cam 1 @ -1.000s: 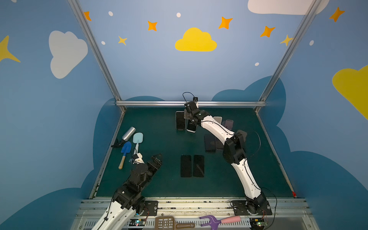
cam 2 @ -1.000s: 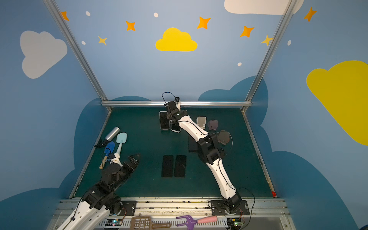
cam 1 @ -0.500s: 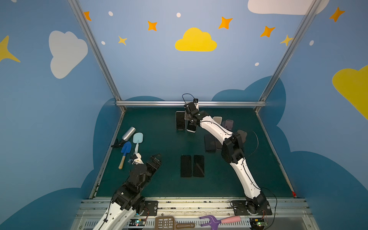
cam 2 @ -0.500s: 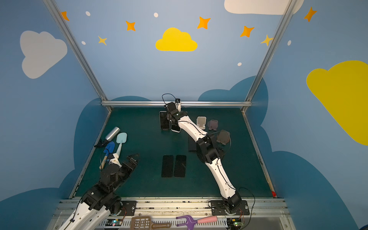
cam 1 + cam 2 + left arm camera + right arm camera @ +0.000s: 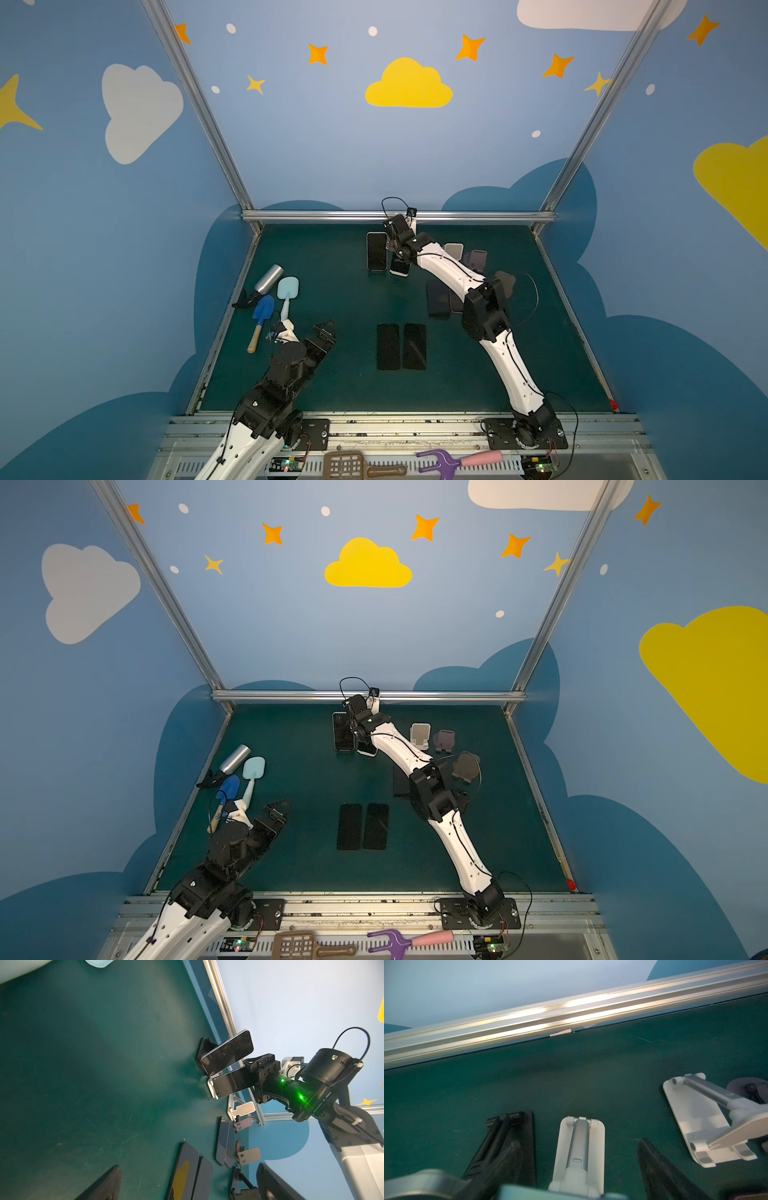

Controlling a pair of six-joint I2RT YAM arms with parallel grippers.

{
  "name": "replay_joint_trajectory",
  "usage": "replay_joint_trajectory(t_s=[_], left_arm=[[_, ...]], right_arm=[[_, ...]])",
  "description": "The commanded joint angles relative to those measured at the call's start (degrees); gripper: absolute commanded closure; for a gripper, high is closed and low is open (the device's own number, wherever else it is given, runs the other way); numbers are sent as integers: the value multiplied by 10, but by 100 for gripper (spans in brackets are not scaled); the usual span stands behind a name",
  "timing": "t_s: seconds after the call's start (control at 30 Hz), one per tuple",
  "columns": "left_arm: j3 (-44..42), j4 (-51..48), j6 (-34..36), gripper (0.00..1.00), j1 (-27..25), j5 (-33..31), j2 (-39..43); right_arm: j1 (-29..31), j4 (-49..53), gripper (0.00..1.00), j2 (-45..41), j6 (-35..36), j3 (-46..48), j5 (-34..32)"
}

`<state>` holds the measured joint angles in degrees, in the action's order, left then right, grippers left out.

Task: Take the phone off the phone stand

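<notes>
A dark phone (image 5: 400,268) (image 5: 228,1084) leans on a white phone stand (image 5: 579,1147) (image 5: 212,1088) at the back of the green table. My right gripper (image 5: 397,245) (image 5: 360,725) (image 5: 248,1072) (image 5: 577,1142) reaches over the phone's top end. Its black fingers (image 5: 654,1167) stand on either side of the phone's width, and a gap shows on one side. The phone's top edge (image 5: 550,1192) sits between them, close to the camera. My left gripper (image 5: 326,330) (image 5: 189,1165) hovers open and empty at the front left.
A second phone (image 5: 376,251) leans on a black stand just left of the first. Empty white (image 5: 454,250), purple (image 5: 478,257) and brown (image 5: 503,284) stands are at the back right. Phones lie flat mid-table (image 5: 401,347) and under my right arm (image 5: 438,299). Bottle (image 5: 268,279), trowel (image 5: 263,309) and spatula (image 5: 286,291) lie left.
My right arm has barely moved, and its gripper stays at the phone's top end. The left arm has barely shifted.
</notes>
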<state>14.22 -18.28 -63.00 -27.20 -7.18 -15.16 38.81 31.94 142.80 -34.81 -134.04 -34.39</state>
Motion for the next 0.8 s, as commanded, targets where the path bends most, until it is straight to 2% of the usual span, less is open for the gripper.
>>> replay_joint_trajectory(t_s=[0.0,0.17,0.37,0.77], left_arm=[[-5,-4,3,0,3,-3,6],[-4,-4,3,0,5,-2,7],[-5,-2,2,0,7,-1,7],[-6,4,1,0,10,4,1]], right_arm=[[0,7,14,4,-13,11,-3],[0,-11,18,-9,-15,34,3],[0,-29,26,-14,20,41,19],[-9,-88,29,-59,74,113,57]])
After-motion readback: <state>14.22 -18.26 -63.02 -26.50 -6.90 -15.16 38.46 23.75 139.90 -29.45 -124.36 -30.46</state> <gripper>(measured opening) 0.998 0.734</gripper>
